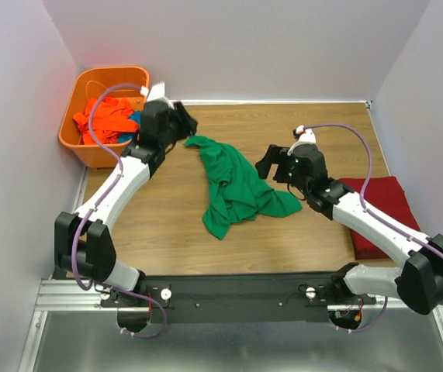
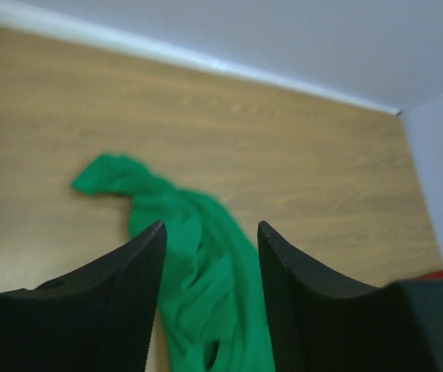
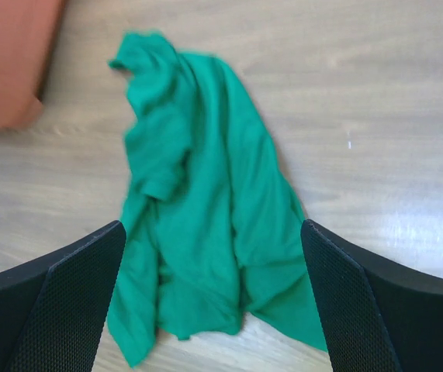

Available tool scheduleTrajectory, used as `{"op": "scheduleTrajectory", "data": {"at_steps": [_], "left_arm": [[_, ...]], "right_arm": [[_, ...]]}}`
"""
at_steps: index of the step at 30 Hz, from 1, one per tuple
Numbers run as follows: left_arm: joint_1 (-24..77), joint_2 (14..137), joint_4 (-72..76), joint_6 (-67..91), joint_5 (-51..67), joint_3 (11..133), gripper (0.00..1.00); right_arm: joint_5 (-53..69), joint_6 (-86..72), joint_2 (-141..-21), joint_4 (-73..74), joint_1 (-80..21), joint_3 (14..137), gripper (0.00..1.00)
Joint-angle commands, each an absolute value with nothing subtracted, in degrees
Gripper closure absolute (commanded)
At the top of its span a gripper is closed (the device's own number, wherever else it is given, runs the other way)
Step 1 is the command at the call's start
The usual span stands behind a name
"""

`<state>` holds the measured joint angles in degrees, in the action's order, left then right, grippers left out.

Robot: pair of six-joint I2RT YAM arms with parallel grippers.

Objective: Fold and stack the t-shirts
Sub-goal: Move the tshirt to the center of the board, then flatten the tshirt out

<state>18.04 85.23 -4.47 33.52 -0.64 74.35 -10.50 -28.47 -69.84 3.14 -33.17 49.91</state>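
At the middle of the bench (image 1: 167, 240) the green shirt (image 1: 233, 186) lies crumpled, its long axis running from 11 o'clock, where a narrow end points at the left fingers (image 1: 184, 122), down to 5 o'clock. Those and the right fingers (image 1: 271, 161) hang spread, holding nothing. Best, I judge, to pinch opposite edges and draw it flat before folding.

Wooden table (image 1: 159, 232). We see a green shirt (image 1: 233, 190) lying crumpled near its middle, one end drawn out toward the far left. We note a red shirt (image 1: 384, 209) folded flat at the right edge, apart from the green one. A basket (image 1: 89, 151) stands at the far left corner.
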Motion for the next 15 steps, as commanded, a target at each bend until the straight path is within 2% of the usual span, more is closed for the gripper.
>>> {"op": "scheduleTrajectory", "data": {"at_steps": [1, 5, 11, 15], "left_arm": [[19.2, 77.4, -4.0, 36.6, -0.7, 65.9, 0.45], [22.4, 73.0, -3.8, 37.3, -2.1, 51.8, 0.55], [27.9, 70.8, -1.2, 38.8, -1.3, 39.7, 0.59], [30.1, 73.5, 2.8, 39.3, 2.8, 37.5, 0.59]], "right_arm": [[-8.2, -27.9, -72.9, 4.8, -33.1, 46.8, 0.0], [-5.9, -29.3, -76.3, 4.9, -33.3, 44.3, 0.07], [-5.5, -30.8, -81.4, 4.6, -34.5, 44.6, 0.13], [-9.2, -32.3, -83.9, 4.2, -34.6, 44.8, 0.14]]}}
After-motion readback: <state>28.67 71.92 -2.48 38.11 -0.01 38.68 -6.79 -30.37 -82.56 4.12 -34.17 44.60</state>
